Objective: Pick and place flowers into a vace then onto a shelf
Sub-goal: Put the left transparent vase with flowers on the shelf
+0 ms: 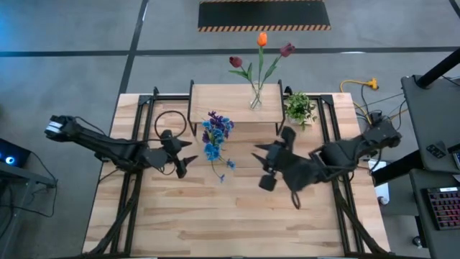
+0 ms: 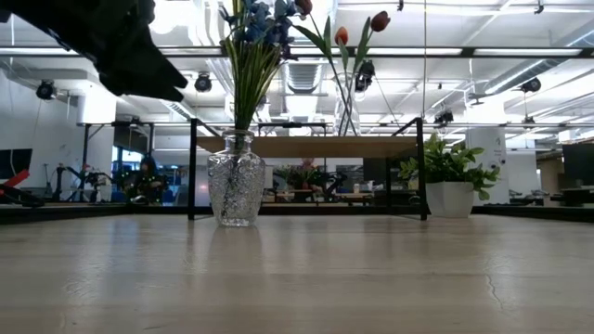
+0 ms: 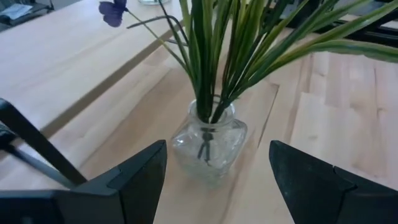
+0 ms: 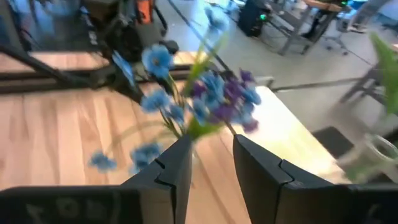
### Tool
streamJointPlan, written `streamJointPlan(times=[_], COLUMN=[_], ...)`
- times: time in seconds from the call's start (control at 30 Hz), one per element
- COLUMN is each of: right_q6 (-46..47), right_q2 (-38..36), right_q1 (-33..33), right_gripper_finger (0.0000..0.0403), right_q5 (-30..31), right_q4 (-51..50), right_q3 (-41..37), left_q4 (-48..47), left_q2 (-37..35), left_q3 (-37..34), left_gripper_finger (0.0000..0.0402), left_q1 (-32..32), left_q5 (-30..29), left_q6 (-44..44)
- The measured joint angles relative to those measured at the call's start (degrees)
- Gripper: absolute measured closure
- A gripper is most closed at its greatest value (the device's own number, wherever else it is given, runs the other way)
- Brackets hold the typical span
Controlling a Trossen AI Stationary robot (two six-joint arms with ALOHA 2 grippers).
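Observation:
A clear glass vase stands on its base on the plank table and holds the blue and purple bunches, whose stems stick into its neck. My left gripper is open. Its fingers stand on either side of the vase, short of it, coming from the table's left. My right gripper hovers to the right of the bunches, open by a narrow gap and holding nothing. A second vase with the red, orange and maroon tulips stands on the shelf.
A small potted plant stands on the table by the shelf's right end. The shelf's black legs rise behind the glass vase. Black frame rails run along both sides of the table. Bare planks lie toward the near edge.

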Motion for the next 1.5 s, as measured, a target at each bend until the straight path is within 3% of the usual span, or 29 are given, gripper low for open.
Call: streamJointPlan(times=[0.2, 0.33, 0.7, 0.83, 0.97, 1.13, 1.5], right_q6=[4.6, 3.8, -7.6, -7.0, -7.0, -5.7, 0.5], right_q2=[-6.2, -13.7, -41.4, -48.0, -52.7, -56.8, -58.5], right_q1=[4.3, 5.8, 4.1, 3.9, 4.0, 3.8, 1.4], right_gripper_finger=[0.0298, 0.0294, 0.0296, 0.0302, 0.0307, 0.031, 0.0301], right_q5=[1.6, -3.4, -20.7, -20.7, -16.7, -13.5, -13.1], right_q4=[-9.6, -8.9, 17.3, 21.9, 28.7, 34.8, 38.1], right_q3=[-4.1, -10.6, -39.1, -46.3, -52.3, -57.2, -61.5], left_q4=[1.0, 1.8, 1.8, 1.8, 1.8, 1.9, 9.9], left_q2=[4.9, 7.4, 10.8, 12.6, 16.0, 20.1, 28.5], left_q3=[1.1, 2.8, 6.8, 6.9, 7.2, 7.9, 7.8], left_gripper_finger=[0.0135, 0.0135, 0.0135, 0.0135, 0.0135, 0.0135, 0.0135], left_q1=[0.0, 0.0, 0.0, -0.1, -0.1, -0.4, -1.4], left_q5=[-0.2, -0.7, -5.4, -5.5, -5.9, -10.5, -13.0], left_q6=[-3.6, -8.5, -13.5, -16.1, -16.3, -16.2, -11.2])
